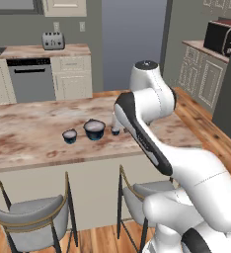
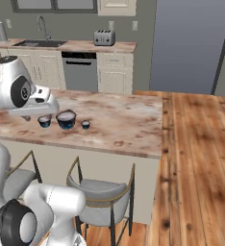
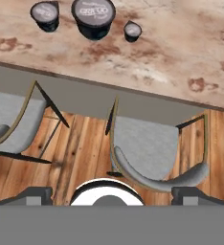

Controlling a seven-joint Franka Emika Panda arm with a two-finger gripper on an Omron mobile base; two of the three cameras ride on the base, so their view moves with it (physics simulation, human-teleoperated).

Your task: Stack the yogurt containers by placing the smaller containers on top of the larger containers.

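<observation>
1. The three yogurt containers stand in a row on the island counter (image 1: 33,133), near its front edge, all upright and apart from one another: the medium tub (image 1: 69,136) at 9 o'clock of the large tub (image 1: 94,129), the tiny tub (image 1: 116,130) at 3 o'clock of it.
2. The hand view looks steeply down. The same row sits along its top edge, at 11 to 12 o'clock: medium tub (image 3: 45,15), large tub (image 3: 93,17), tiny tub (image 3: 132,30).
3. The gripper (image 3: 111,194) hangs back over the two stools (image 3: 154,155) and the wood floor, well short of the tubs. Its finger tips (image 3: 36,194) stand wide apart at the bottom corners, and nothing is held.
4. Nothing is stacked yet, so the step in hand looks like the first reach.
5. To do it well, I would take the medium tub first (it should seat inside the large tub's rim, leaving the tiny one for the top).
6. Bring the hand forward over the counter and centre the jaws across the medium tub's pale rim.
7. Descend straight, and keep clear of the large tub just beside it at 3 o'clock.
</observation>
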